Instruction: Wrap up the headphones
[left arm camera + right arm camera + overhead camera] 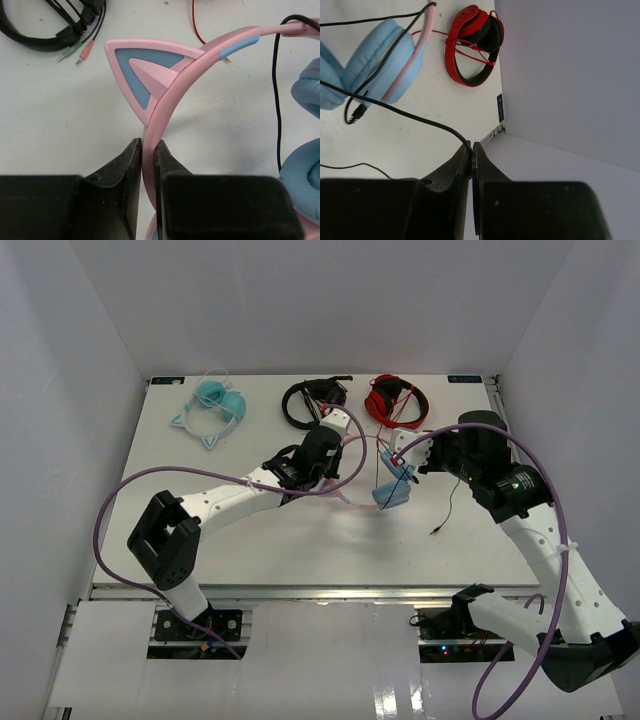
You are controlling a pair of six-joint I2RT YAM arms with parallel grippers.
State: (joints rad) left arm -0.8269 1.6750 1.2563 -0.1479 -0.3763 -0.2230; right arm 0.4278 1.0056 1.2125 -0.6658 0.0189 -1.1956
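The headphones (392, 492) are held up above mid-table, with light-blue ear cups (306, 95) and a pink headband with a cat ear (145, 70). My left gripper (149, 150) is shut on the pink headband just below the cat ear; in the top view it (340, 445) sits left of the cups. My right gripper (471, 146) is shut on the thin black cable (395, 111), which runs from its tips back toward the blue cups (375, 60). In the top view it (403, 456) is just above the cups. The loose cable end (437, 531) trails toward the near right.
A teal pair with a white band (215, 405), a black pair (310, 400) and a red pair (398, 400) lie along the far edge. The red pair (470, 50) is close to my right gripper. White walls enclose the table; its right edge (495, 410) is near.
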